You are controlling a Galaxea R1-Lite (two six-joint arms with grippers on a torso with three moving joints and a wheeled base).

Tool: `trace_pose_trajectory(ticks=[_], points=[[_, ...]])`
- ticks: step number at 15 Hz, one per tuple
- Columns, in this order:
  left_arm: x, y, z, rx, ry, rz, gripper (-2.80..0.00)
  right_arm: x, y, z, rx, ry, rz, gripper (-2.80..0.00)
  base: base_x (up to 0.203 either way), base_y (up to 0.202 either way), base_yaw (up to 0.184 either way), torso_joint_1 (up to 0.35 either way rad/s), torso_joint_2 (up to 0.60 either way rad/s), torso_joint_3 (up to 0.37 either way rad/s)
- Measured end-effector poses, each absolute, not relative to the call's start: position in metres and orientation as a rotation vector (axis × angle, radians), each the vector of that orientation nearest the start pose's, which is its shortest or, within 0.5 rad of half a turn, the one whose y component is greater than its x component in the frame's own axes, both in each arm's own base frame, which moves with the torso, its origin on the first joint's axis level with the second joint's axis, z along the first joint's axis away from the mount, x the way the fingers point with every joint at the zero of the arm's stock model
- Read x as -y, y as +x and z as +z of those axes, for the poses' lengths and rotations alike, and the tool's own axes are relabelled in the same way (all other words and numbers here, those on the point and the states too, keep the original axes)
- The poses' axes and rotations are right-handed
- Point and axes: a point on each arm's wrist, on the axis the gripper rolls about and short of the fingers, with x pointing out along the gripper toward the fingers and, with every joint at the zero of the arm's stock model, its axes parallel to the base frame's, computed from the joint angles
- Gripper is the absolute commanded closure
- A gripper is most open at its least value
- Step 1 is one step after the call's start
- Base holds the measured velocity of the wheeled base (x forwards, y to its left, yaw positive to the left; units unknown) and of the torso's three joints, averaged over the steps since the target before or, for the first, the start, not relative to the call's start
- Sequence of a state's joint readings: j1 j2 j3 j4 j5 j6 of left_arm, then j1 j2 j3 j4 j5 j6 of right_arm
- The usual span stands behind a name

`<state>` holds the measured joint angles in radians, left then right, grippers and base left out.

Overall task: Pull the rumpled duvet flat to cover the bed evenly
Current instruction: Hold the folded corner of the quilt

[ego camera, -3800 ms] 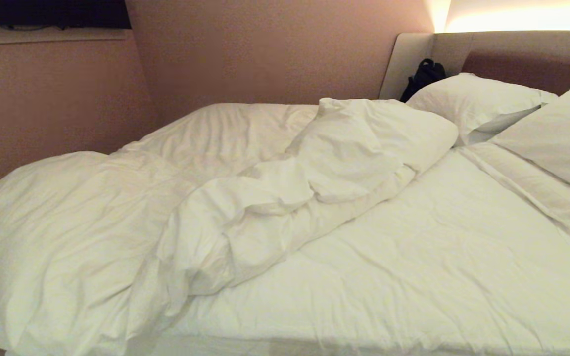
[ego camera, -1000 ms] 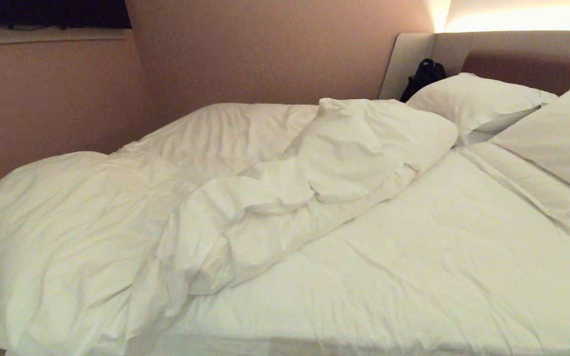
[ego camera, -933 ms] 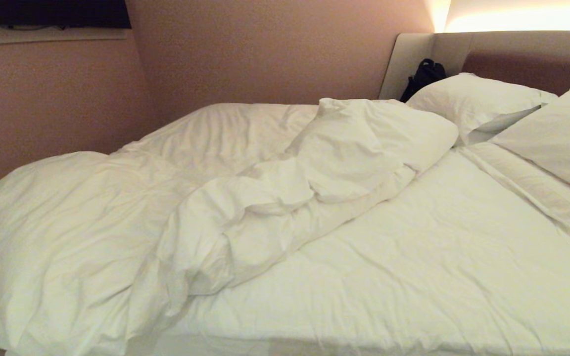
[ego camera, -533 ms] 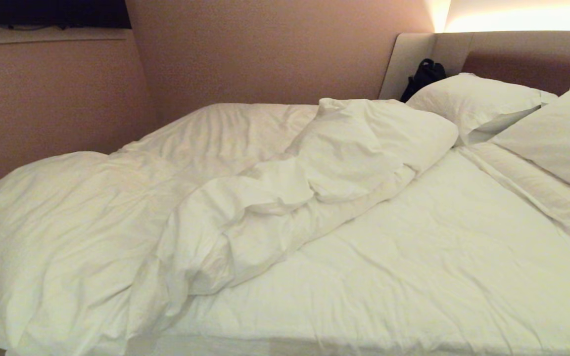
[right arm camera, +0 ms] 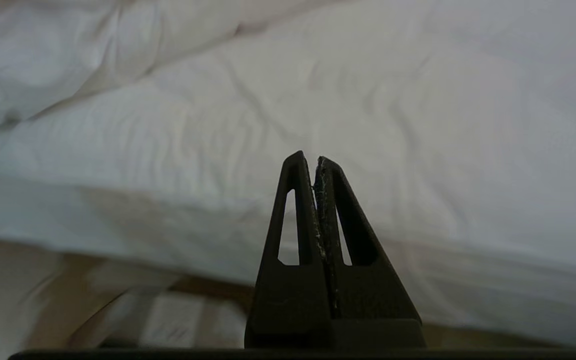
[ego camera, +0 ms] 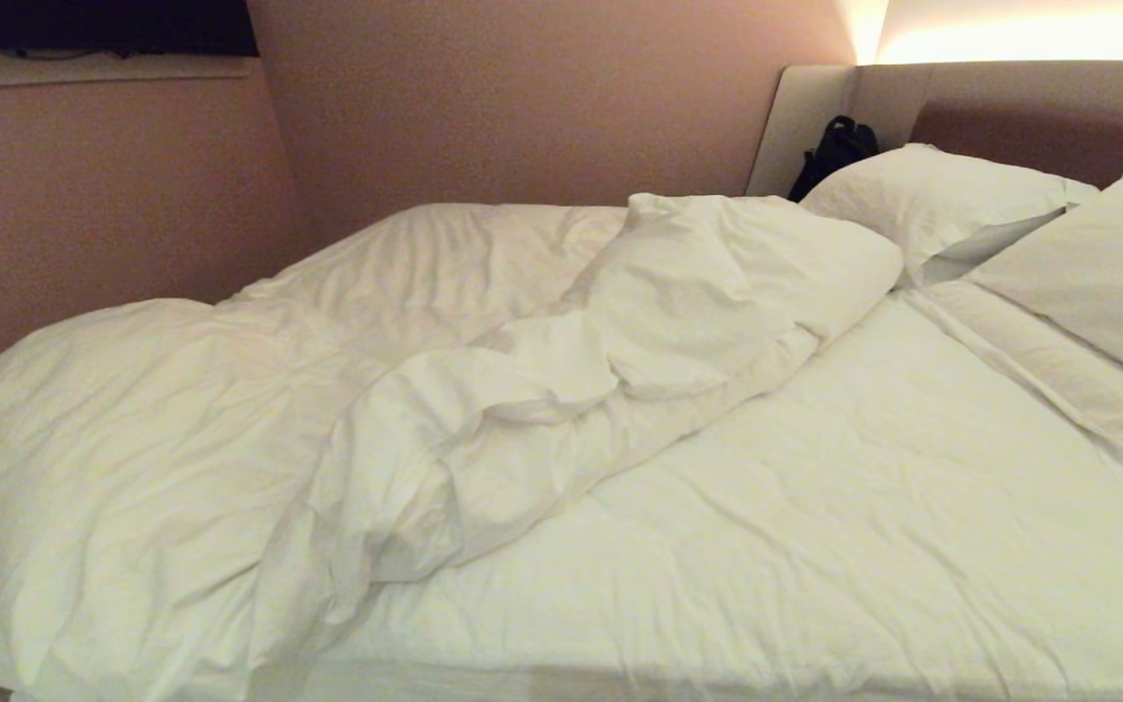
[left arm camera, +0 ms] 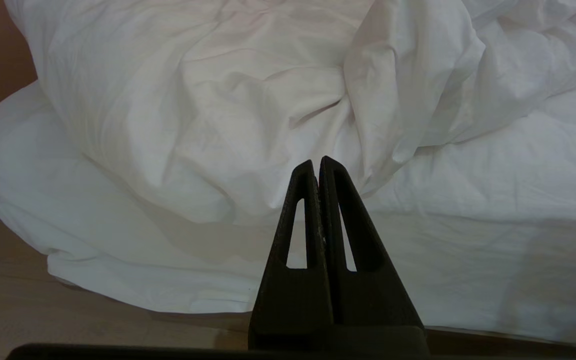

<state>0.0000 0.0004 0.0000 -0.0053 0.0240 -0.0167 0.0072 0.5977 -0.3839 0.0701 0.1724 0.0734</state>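
Bed (ego camera: pixel 795 673) with rumpled duvet (ego camera: pixel 484 390); both tools clenched and empty, off the bedding.

Nearest the viewer: left tool (left arm camera: pixel 317 164), fingers pressed together on nothing, low in front of the bed's near edge where the duvet spills over the side toward the floor (left arm camera: pixel 28 310). Right tool (right arm camera: pixel 308 159), likewise clenched on nothing, in front of the bed's near edge at its flatter stretch. On the bed: duvet heaped toward the foot end and in a twisted ridge running diagonally up the middle; the bare sheet beside it (ego camera: pixel 1010 107) lies flat. Farther: two pillows (ego camera: pixel 942 200) against the headboard. Farthest: black bag (ego camera: pixel 834 146) in the headboard corner, beside the wall (ego camera: pixel 522 97).
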Motion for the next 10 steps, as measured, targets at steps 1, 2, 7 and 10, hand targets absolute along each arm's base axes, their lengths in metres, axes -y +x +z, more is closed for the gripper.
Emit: trace_pose_trajectory(ticks=[1, 2, 7, 10], points=[[-0.001, -0.023, 0.076, 0.005, -0.017, 0.024, 0.00, -0.005, 0.055, 0.182, -0.344, 0.121, 0.182, 0.00, 0.000, 0.000, 0.000, 0.000, 0.00, 0.000], [-0.001, -0.023, 0.076, 0.005, -0.016, 0.024, 0.00, -0.006, 0.076, 0.188, -0.398, 0.149, 0.197, 0.00, 0.000, 0.000, 0.000, 0.000, 0.00, 0.000], [-0.001, -0.023, 0.076, 0.005, -0.016, 0.024, 0.00, -0.027, 0.192, 0.201, -0.528, 0.255, 0.291, 0.00, 0.000, 0.000, 0.000, 0.000, 0.00, 0.000], [-0.001, -0.023, 0.076, 0.005, -0.016, 0.024, 0.00, -0.051, 0.246, 0.201, -0.537, 0.319, 0.349, 0.00, 0.000, 0.000, 0.000, 0.000, 0.00, 0.000]])
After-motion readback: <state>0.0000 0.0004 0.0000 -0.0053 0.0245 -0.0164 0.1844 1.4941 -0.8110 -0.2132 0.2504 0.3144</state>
